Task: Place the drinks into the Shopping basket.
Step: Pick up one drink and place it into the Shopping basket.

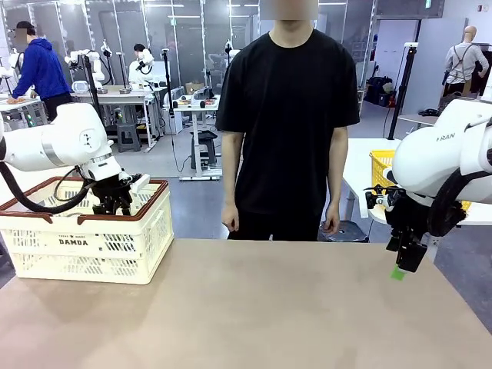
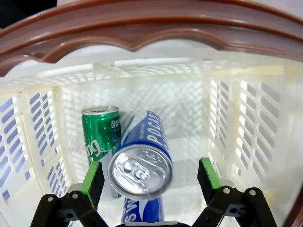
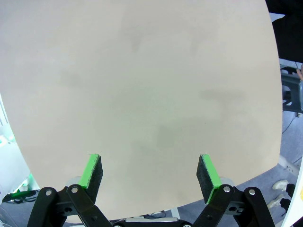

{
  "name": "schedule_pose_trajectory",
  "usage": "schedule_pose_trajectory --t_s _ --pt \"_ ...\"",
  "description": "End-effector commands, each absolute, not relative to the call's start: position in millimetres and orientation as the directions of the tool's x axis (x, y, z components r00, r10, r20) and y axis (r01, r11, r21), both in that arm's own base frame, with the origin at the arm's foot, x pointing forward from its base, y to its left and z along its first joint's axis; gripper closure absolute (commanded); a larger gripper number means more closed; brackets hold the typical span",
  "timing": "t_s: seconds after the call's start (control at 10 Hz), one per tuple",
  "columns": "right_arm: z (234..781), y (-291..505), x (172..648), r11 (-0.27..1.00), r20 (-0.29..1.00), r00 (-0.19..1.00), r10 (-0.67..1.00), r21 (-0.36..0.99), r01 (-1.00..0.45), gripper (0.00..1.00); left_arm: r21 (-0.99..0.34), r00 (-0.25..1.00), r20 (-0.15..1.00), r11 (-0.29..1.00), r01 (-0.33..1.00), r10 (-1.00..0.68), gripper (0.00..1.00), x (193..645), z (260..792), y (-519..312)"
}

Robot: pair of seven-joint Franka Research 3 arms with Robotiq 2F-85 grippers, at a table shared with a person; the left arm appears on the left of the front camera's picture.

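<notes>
The left gripper (image 2: 150, 175) hangs inside the basket (image 1: 84, 246), jaws spread and released around a tilted blue can (image 2: 141, 163) that leans by the green can (image 2: 102, 132). Best to lift straight up, clear of the rim. The right gripper (image 3: 150, 172) hovers over the desk (image 3: 142, 94), jaws spread, empty.

Two white arms, black hands

Rounded glossy white arm (image 1: 65, 142) shells carry grey lettering and looping black cables; each black hand (image 3: 149, 177) has green pads (image 3: 92, 170). The person (image 1: 288, 123) wears a black T-shirt.
</notes>
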State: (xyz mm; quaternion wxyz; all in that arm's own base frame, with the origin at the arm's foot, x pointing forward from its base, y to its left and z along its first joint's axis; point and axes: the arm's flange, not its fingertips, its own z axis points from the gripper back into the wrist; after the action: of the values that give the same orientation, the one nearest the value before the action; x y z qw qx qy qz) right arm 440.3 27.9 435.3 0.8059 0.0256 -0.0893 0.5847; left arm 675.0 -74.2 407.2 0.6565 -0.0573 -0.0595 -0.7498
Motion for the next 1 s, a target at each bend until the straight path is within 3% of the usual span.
schedule_pose_trajectory --t_s 0.0,0.9 --pt "434.6 27.5 439.5 0.316 0.171 0.302 0.938 -0.062 -0.947 0.00 -0.003 -0.140 0.138 -0.142 0.990 -0.980 0.00 663.3 417.5 -71.2" --pt "434.6 27.5 439.5 0.316 0.171 0.302 0.938 -0.062 -0.947 0.00 0.009 -0.147 0.136 -0.147 0.989 -0.980 0.00 663.3 437.3 -72.1"
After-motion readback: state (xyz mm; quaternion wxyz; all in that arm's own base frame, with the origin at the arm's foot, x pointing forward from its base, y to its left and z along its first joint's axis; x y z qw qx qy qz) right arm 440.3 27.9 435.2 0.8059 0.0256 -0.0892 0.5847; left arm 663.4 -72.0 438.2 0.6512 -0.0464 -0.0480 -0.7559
